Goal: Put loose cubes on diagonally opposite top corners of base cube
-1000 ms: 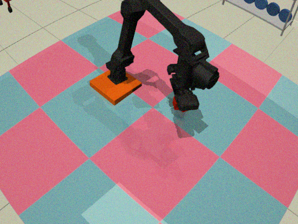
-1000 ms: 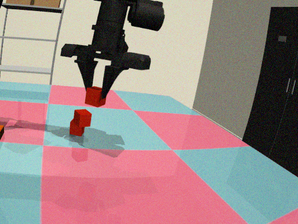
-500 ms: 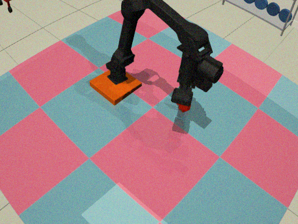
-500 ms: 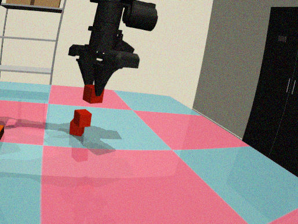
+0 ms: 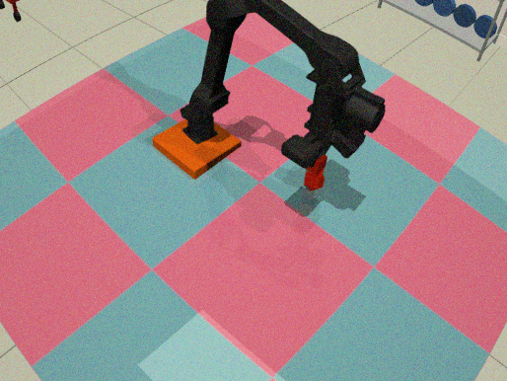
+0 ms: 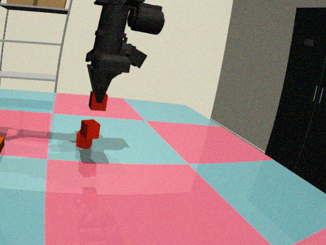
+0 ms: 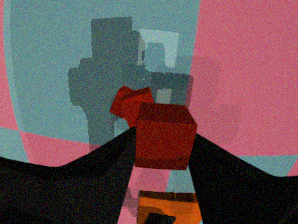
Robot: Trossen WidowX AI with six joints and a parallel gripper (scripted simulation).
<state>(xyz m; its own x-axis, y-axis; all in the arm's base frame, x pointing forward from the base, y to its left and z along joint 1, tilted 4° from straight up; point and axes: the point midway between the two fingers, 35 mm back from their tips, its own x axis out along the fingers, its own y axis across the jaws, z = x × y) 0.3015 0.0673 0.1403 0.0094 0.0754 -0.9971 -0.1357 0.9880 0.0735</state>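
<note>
The red base cube [image 6: 83,140] stands on the floor. One red loose cube [image 6: 91,129] rests on its top, offset toward the right in the exterior view and overhanging. My gripper [image 6: 99,99] [image 7: 162,135] is shut on the other red loose cube [image 6: 98,106] [image 7: 164,145], which hangs well above the stack and looks about level. The fingers press its two sides in the wrist view. The stack shows partly behind the held cube in the wrist view. In the top view the red cubes [image 5: 314,180] overlap under the gripper and are hard to tell apart.
The orange plate [image 5: 173,152] [image 7: 185,201] under the arm's base lies left of the stack in the top view. The arm and its shadow cross the checkered pink and teal floor. A rack with blue balls [image 5: 465,16] stands far behind.
</note>
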